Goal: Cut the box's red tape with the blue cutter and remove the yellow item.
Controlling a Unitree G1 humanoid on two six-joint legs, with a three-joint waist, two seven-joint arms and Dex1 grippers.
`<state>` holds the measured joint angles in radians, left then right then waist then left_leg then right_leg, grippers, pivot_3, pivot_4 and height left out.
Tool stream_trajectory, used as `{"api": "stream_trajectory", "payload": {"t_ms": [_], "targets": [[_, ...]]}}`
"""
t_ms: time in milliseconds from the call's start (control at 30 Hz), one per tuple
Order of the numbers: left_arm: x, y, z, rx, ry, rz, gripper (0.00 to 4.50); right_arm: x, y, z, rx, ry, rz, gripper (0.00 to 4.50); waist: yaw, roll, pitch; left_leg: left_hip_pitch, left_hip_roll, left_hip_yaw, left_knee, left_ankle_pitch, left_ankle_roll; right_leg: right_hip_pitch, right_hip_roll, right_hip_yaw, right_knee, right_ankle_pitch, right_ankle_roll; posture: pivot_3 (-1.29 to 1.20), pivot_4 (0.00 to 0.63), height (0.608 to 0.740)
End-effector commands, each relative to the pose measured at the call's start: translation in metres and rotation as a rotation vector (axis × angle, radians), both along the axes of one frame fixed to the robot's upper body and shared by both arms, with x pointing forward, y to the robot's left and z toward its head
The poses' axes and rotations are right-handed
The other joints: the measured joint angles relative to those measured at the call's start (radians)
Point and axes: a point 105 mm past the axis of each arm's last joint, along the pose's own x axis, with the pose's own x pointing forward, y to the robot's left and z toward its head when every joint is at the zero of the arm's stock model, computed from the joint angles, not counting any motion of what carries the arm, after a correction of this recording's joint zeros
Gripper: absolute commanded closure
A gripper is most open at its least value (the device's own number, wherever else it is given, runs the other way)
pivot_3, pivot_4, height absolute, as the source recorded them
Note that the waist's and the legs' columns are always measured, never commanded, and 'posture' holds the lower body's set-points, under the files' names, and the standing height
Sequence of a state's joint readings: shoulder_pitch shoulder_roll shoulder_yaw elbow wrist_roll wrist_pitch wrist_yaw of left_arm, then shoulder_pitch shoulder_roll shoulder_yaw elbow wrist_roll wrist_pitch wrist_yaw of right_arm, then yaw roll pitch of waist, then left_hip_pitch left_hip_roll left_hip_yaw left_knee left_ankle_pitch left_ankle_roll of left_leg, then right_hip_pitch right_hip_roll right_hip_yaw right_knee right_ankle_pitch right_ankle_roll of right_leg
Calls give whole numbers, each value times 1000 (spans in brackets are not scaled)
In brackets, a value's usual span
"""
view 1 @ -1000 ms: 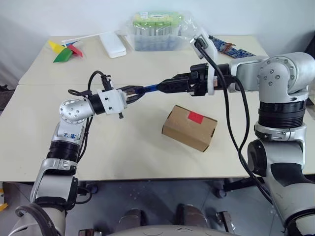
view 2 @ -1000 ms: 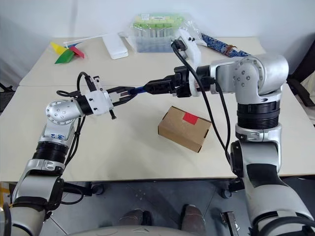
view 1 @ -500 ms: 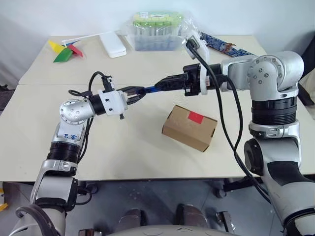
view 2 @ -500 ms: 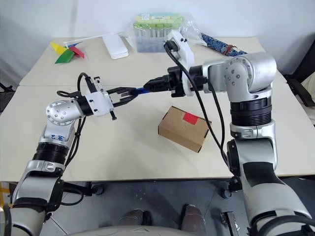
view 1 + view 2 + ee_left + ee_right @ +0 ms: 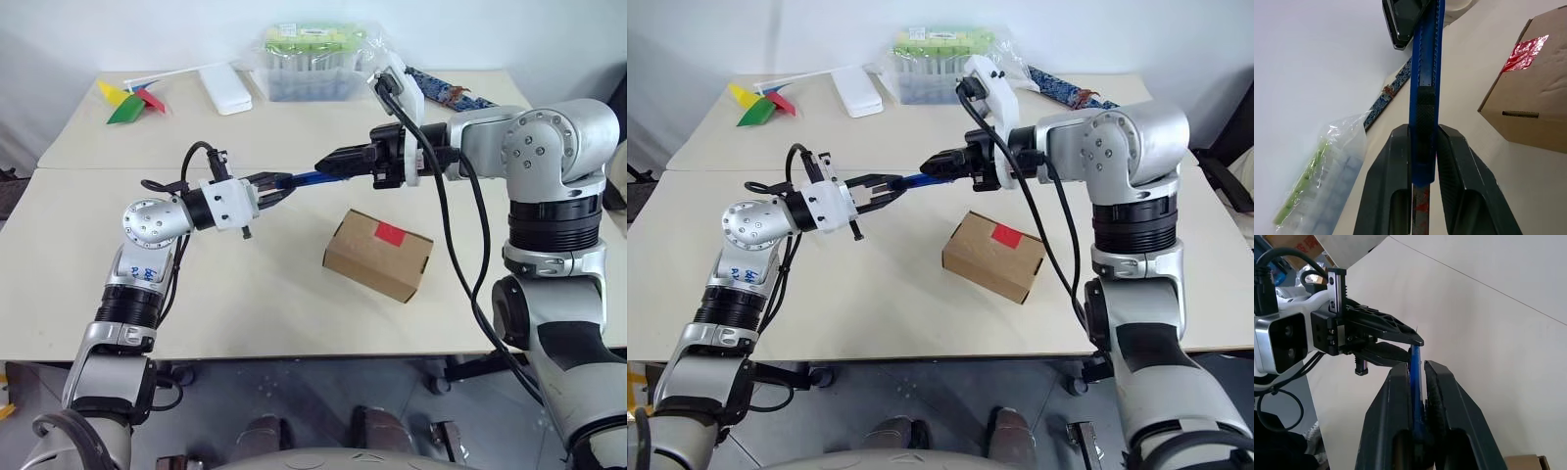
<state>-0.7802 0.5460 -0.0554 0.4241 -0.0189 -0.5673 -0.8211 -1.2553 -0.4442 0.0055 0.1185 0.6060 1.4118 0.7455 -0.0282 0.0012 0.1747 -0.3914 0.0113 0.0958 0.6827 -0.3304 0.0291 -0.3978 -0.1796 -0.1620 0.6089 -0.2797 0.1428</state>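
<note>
A second ago the right gripper (image 5: 331, 164) was already closed on the blue cutter (image 5: 302, 179); its fingers are still pressed onto it. The left gripper (image 5: 277, 188) still pinches the other end, so both hold the cutter up in the air over the table (image 5: 245, 304). The box (image 5: 378, 254) has not moved (its red tape (image 5: 390, 233) faces up, lid shut). It sits below the right gripper, apart from it. Bare table lies all around the box, and its front edge is well clear.

Pinwheel (image 5: 127, 101), white case (image 5: 224, 89), lidded tub (image 5: 306, 61)
</note>
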Motion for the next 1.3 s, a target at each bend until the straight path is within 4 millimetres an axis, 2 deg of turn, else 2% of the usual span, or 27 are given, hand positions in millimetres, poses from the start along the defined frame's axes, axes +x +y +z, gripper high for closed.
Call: {"api": "stream_trajectory", "payload": {"t_ms": [33, 233, 467, 633, 867, 1000, 1300], "targets": [[7, 11, 9, -42, -3, 57, 4073, -11, 1, 13, 29, -67, 49, 4373, 0, 0, 0, 0, 0, 0, 0, 0, 0, 0, 0, 0, 0, 0, 0, 0, 150, 740], [8, 11, 11, -45, -8, 57, 4073, -10, 3, 21, 66, -187, 56, 4373, 0, 0, 0, 0, 0, 0, 0, 0, 0, 0, 0, 0, 0, 0, 0, 0, 150, 740], [9, 12, 15, -50, -25, 61, 4073, -6, 1, 23, 84, -207, 20, 2077, 0, 0, 0, 0, 0, 0, 0, 0, 0, 0, 0, 0, 0, 0, 0, 0, 150, 740], [9, 13, 14, -42, -33, 59, 4073, 1, -8, 28, 74, -195, -22, 2077, 1, 0, 0, 0, 0, 0, 0, 0, 0, 0, 0, 0, 0, 0, 0, 0, 150, 740], [9, 12, 16, -29, -54, 53, 4073, 5, -17, 17, 5, -91, -30, 2077, 0, 0, 0, 0, 0, 0, 0, 0, 0, 0, 0, 0, -1, 0, 0, 0, 150, 740], [10, 13, 18, -28, -66, 54, 4073, 5, -13, 11, -9, -37, -6, 2077, 0, 0, 0, 0, 0, 0, 0, 0, 0, 0, 0, 0, -1, 0, 0, 0, 150, 740], [9, 13, 18, -27, -73, 52, 4073, 7, -3, 12, 24, -10, 23, 2077, 0, 0, 0, 0, 0, 0, 0, 0, 0, 0, 0, 0, -1, 0, 0, 0, 150, 740]]}}
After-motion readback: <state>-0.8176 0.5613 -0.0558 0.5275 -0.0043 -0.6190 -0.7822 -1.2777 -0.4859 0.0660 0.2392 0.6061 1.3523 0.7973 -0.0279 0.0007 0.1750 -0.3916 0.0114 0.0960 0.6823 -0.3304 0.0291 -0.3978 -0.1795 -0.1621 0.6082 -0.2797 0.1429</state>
